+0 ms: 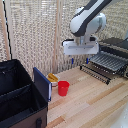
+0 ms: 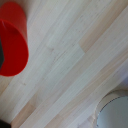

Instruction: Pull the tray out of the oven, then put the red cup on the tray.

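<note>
Looking at the bench, we find the tray (image 1: 106,62) already drawn well out of the oven (image 1: 116,49) at the exterior view's right, its thin dark bars jutting forward over the wooden table (image 1: 90,102). So we judge the first half of the job done and the cup step now in hand.

The red cup (image 1: 63,88) stands upright on the table, just beside a dark blue book standing against the big black fabric box (image 1: 17,95) and near a yellow item (image 1: 53,78) behind it. It sits well apart from the tray, toward the exterior view's left.

Our gripper (image 1: 79,61) hangs in the air between cup and tray, above the table, with nothing between its small blue-tipped fingers (image 1: 72,61). They look spread apart and free of any load, so we call it released, though the picture is coarse.

From the wrist view we catch the red cup (image 2: 12,45) at the edge of the picture, its rim cut off by the frame, with plain pale boards filling the rest and a whitish round object (image 2: 114,111) in one corner that we cannot identify.

What next? As we read it, the arm needs to travel over toward the cup, centre the fingers over its rim or wall, come down, and close. The cup is light and tapered, so a firm, square grip matters. The blue book stands close beside it, so we would approach from the open side. Then lift clear and carry across to the bars, setting it flat so it does not tip between them.
</note>
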Motion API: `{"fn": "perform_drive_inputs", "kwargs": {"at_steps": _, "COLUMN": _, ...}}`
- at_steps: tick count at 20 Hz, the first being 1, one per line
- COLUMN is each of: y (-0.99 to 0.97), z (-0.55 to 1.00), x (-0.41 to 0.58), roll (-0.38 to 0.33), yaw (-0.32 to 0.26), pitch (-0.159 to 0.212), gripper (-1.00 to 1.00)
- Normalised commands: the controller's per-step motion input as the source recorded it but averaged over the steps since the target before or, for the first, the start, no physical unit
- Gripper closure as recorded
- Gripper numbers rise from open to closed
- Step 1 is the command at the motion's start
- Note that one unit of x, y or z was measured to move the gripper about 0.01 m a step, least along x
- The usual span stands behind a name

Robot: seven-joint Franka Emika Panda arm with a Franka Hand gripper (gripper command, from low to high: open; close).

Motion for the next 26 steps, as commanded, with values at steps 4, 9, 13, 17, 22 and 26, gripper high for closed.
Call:
{"fn": "perform_drive_inputs", "kwargs": {"at_steps": 4, "y": 0.26, "z": -0.28, "x": -0.114, "roll": 0.018, "yaw": 0.055, "pitch": -0.011, "gripper": -1.0}}
{"fn": "perform_drive_inputs", "kwargs": {"at_steps": 9, "y": 0.24, "z": -0.25, "x": -0.001, "roll": 0.038, "yaw": 0.1, "pitch": -0.013, "gripper": -1.0}}
{"fn": "perform_drive_inputs", "kwargs": {"at_steps": 13, "y": 0.38, "z": -0.21, "x": 0.041, "roll": 0.052, "yaw": 0.124, "pitch": -0.042, "gripper": -1.0}}
{"fn": "perform_drive_inputs", "kwargs": {"at_steps": 17, "y": 0.48, "z": -0.17, "x": 0.067, "roll": 0.068, "yaw": 0.101, "pitch": -0.037, "gripper": -1.0}}
{"fn": "perform_drive_inputs", "kwargs": {"at_steps": 22, "y": 0.19, "z": -0.33, "x": -0.045, "roll": 0.035, "yaw": 0.107, "pitch": -0.003, "gripper": -1.0}}
{"fn": "perform_drive_inputs", "kwargs": {"at_steps": 26, "y": -0.1, "z": -0.4, "x": -0.094, "roll": -0.002, "yaw": 0.134, "pitch": 0.0, "gripper": -1.0}}
